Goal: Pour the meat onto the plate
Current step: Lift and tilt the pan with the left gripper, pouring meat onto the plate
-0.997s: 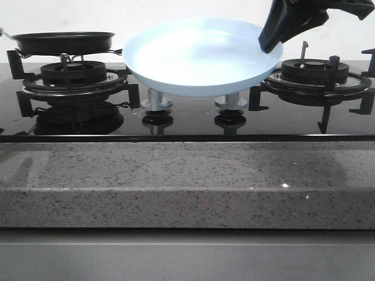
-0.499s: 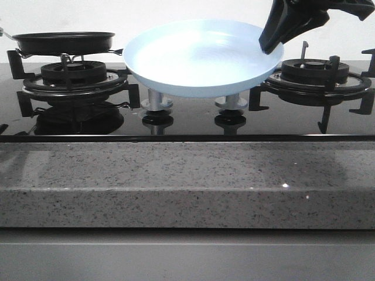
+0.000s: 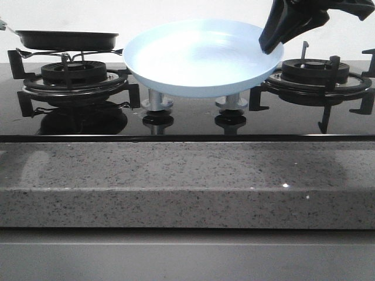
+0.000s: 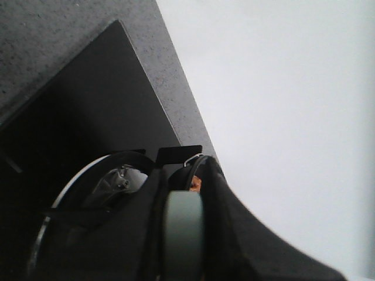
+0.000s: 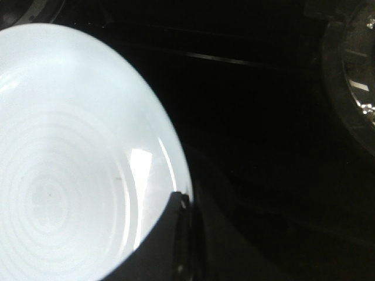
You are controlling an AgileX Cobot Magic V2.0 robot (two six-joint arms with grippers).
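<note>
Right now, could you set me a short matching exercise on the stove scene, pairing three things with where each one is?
Things:
1. plate
2. frying pan
3. right burner

Places:
A. raised above the left burner
B. bare, nothing on it
C. held at its rim, above the middle knobs

Pairs: 1-C, 2-A, 3-B

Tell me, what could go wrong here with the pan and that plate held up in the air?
The plate is gripped only at its rim by the right fingers and sits tilted above the stove knobs, so it could slip or tip. The frying pan has lifted off the left burner but is still beside the plate, so meat poured early might land on the cooktop.
</note>
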